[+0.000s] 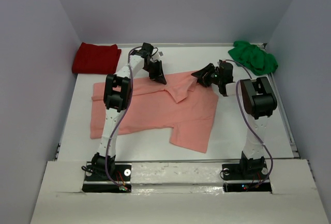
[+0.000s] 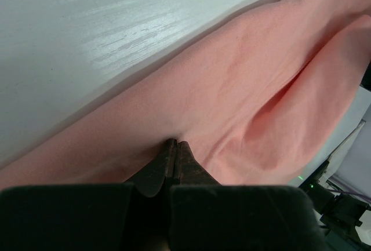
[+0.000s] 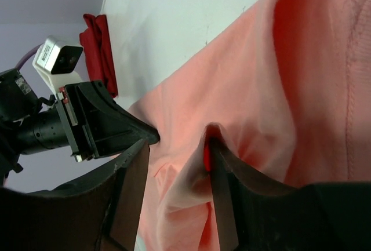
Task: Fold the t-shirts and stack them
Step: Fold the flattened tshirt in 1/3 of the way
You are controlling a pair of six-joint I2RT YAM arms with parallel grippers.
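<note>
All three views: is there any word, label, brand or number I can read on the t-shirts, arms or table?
None can be read.
The salmon-pink t-shirt, dark red t-shirt and green t-shirt are plain, with no print or tag showing.
The white wrist camera shows no legible marking.
The table carries no writing.

Matt cloth on a faintly glossy white table (image 1: 258, 125)

We see the pink shirt (image 1: 155, 107) as soft, smooth, matt knit cloth — the red shirt (image 1: 95, 58) and green shirt (image 1: 253, 57) look just as dull and soft. The table top shows a fine brushed grain with a soft sheen, while the left gripper (image 2: 175, 145) and right gripper (image 3: 175, 146) look like matt black plastic.
</note>
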